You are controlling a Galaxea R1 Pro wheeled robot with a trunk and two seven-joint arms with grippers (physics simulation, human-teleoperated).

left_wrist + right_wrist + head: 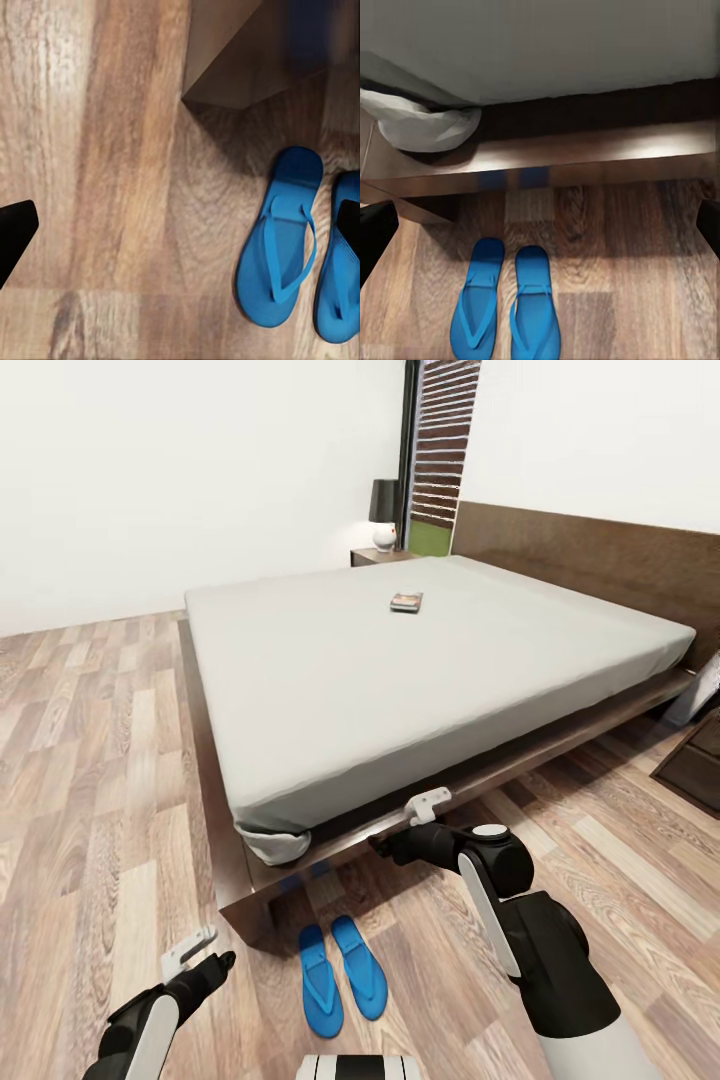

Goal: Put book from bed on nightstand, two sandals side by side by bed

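A bedroom with a wooden floor (pixel 90 760): the blue sandals (pixel 342 975) lie paired beside the bed (pixel 400 680) corner, that part apparently done. The book (pixel 407 601) remains on the mattress, not yet on the nightstand (pixel 380 556). The left gripper (pixel 195 950) and right gripper (pixel 428 805) both hang open, holding nothing.

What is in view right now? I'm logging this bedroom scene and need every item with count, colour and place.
Flat flip-flop sandals: two, bright blue, side by side on the floor at the bed's near corner.
Small thin book: one, dark cover, lying on the mattress toward the headboard.
Large low bed: one, white mattress, dark brown wooden frame and headboard.
Wooden nightstand: one, dark brown, beyond the bed's far corner.
Table lamp: one, dark shade on a round white base, on that nightstand.
Dark wooden cabinet: one, at the view's right edge, partly cut off.
Plank floor: light brown wood.
Left gripper: one, black fingers, open, above the floor.
Right gripper: one, black fingers, open, near the bed frame.
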